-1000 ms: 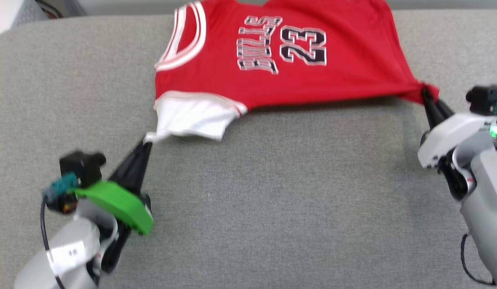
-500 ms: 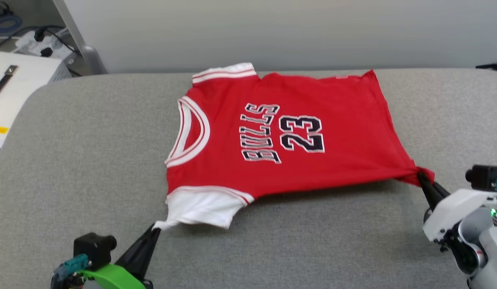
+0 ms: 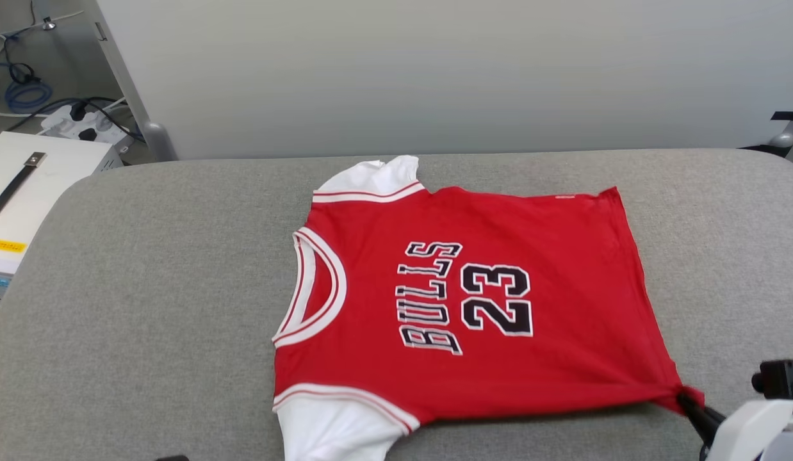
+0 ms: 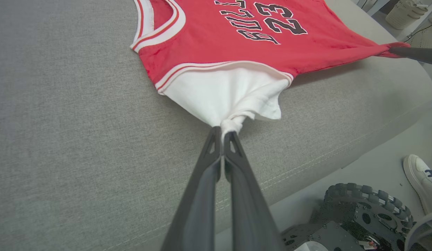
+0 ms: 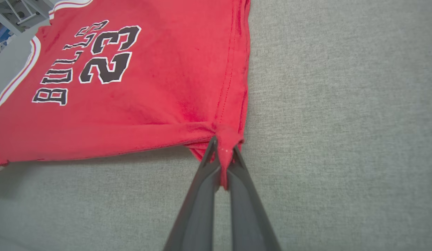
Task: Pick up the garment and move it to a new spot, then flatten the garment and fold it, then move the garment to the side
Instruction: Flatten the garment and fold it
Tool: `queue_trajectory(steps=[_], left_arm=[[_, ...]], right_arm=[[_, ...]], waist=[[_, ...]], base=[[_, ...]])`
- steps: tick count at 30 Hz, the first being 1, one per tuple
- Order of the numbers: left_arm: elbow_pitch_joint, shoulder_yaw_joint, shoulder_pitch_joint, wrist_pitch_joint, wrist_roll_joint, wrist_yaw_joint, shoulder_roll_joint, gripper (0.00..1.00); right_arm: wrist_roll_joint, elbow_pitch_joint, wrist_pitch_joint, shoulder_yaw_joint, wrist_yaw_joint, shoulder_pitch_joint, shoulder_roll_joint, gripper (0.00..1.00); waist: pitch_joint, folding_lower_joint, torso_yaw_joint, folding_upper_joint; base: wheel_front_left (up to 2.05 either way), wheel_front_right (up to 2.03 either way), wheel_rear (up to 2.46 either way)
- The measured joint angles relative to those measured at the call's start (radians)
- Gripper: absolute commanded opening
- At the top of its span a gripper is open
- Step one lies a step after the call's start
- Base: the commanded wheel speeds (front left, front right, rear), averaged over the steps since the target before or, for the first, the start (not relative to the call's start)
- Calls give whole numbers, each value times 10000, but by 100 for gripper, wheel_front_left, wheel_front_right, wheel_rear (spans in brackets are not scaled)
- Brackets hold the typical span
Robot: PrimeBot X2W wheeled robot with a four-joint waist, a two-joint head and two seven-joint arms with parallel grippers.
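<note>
The garment (image 3: 473, 301), a red jersey T-shirt with white sleeves and black "BULLS 23" lettering, lies spread face up on the grey padded table (image 3: 147, 307), collar to the left. My left gripper (image 4: 223, 134) is shut on the bunched tip of the near white sleeve (image 4: 230, 97). At the head view's lower right, my right gripper (image 3: 686, 403) is shut on the near hem corner; in the right wrist view the same right gripper (image 5: 223, 148) pinches red cloth (image 5: 132, 87). The near edge of the garment is stretched between the two grips.
A pale wall (image 3: 435, 70) stands behind the table. A white box (image 3: 25, 186), a power strip and cables (image 3: 82, 125) sit at the far left. Beyond the table's near edge are my wheeled base (image 4: 359, 216) and a person's white shoe (image 4: 420, 177).
The head camera has tilted up, so the garment sits lower in view and the wall shows. Both grippers stay shut on the sleeve and the hem corner.
</note>
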Motion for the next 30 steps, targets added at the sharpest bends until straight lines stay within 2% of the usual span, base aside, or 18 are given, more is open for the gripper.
queue_trajectory(steps=[8, 14, 21, 30], left_arm=[[-468, -194, 406, 322, -151, -29, 359, 0], [-508, 441, -120, -274, -113, -27, 215, 0], [-433, 834, -1579, -121, 65, -313, 161, 0], [585, 1026, -3689, 1022, 71, -909, 46, 0]], right_arm=[[-487, -1592, 1246, -1158, 0, 1478, 96, 0], [-731, -2803, 1674, -1766, 0, 1579, 587, 0], [-1202, -3356, 2069, -2194, 0, 1032, 963, 0], [-1850, -3041, 2242, -2341, 0, -626, 1290, 0]], waist=[[86, 1, 57, 0], [331, 0, 52, -1], [847, 1, -50, 0], [1849, 1, -249, 0]], base=[[0, 0, 0], [0, 0, 0], [0, 0, 0], [0, 0, 0]])
